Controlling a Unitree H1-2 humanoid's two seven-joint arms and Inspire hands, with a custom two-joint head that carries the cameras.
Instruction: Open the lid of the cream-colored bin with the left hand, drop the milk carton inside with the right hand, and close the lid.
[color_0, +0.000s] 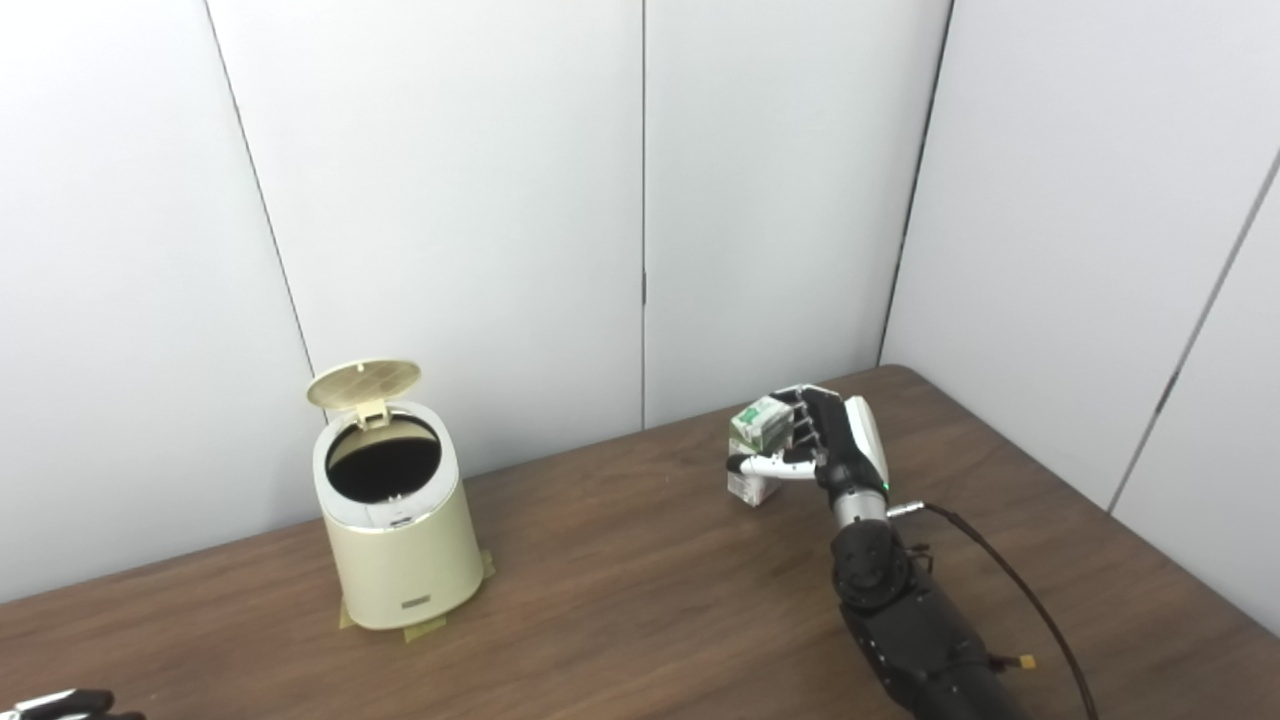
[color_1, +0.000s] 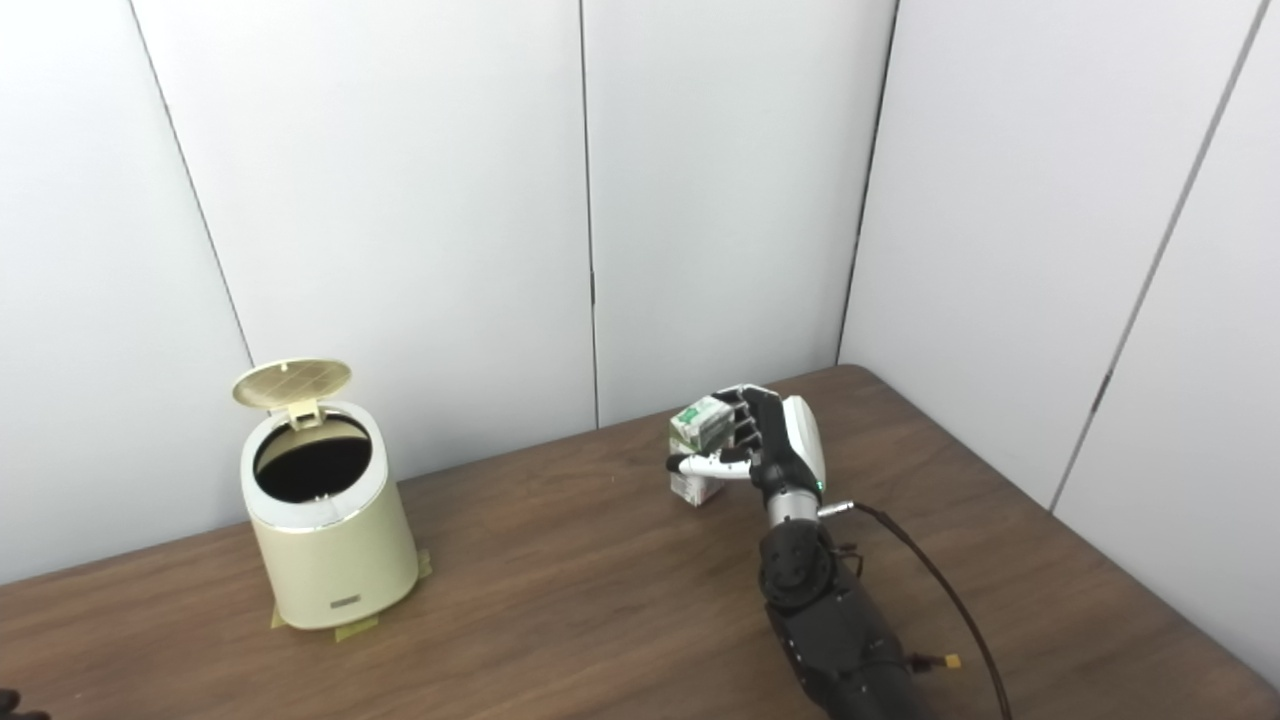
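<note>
The cream-colored bin (color_0: 400, 540) stands on the left of the table, its round lid (color_0: 363, 383) tipped up and open, its dark inside showing. The milk carton (color_0: 758, 450), white and green, stands upright on the table at the right. My right hand (color_0: 825, 440) is wrapped around it, thumb across the front and fingers at its top, so it is shut on the carton. The carton's base touches the table. My left hand (color_0: 65, 704) shows only as a sliver at the bottom left corner, far from the bin; its fingers are hidden.
The brown wooden table (color_0: 620, 590) spreads between bin and carton. Tape patches (color_0: 425, 628) lie under the bin. A black cable (color_0: 1010, 580) loops from my right wrist. White wall panels stand close behind the table's far edge.
</note>
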